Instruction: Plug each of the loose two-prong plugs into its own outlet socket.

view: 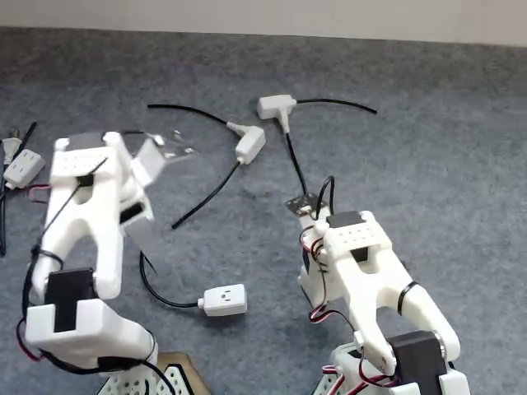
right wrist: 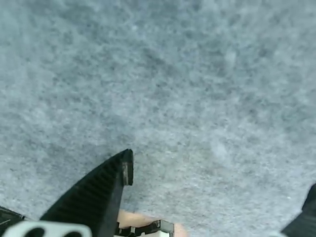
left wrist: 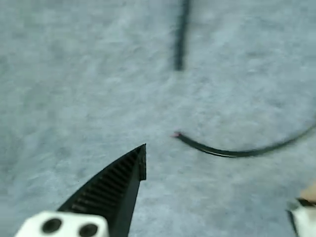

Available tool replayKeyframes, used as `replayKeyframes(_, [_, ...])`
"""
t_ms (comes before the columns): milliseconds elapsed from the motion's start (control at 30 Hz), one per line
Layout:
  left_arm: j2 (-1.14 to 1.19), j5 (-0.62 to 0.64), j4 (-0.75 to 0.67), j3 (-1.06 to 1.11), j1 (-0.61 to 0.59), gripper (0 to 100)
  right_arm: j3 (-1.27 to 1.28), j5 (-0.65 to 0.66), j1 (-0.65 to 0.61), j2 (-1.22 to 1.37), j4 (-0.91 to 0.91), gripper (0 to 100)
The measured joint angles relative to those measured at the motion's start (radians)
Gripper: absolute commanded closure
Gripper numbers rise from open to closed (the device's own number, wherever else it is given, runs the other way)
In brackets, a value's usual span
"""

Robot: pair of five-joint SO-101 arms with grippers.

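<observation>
Grippers: left gripper (view: 155, 156) hangs over the grey felt-like table top (view: 428, 148), jaws spread, nothing in them. The right gripper (view: 303, 206) sits low over the felt, also spread and bare.
Plugs: white angled two-prong plug on a black cord (view: 250, 144) lies loose mid-table. A white T-shaped piece with black leads (view: 276, 106) lies just beyond it; plug or adapter, cannot tell.
Sockets: white square outlet block on a black lead (view: 224, 299) lies at the front between the arms. A second white outlet block (view: 23, 167) lies at the far left edge, well apart.
Risk, sliding: both blocks lie unanchored; a push from a plug would likely shove one away unless the other arm pins it.
Risk, prongs: their facing is not readable; a skewed grasp could jam them on the socket face.
Risk, cords: one lead of the T-shaped piece runs to the right gripper, and the front block's lead passes under the left arm. Either could snag and drag.
</observation>
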Motion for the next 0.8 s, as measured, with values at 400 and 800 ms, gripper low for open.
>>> replayKeyframes(400, [0.0, 0.086, 0.048, -0.1, -0.06, 33, -0.014, 0.086, -0.232, -0.106, -0.031, 50.5])
replayKeyframes(800, [0.0, 0.08, -0.158, 0.029, -0.236, 32, -0.241, 0.072, -0.563, -0.173, 0.072, 50.5])
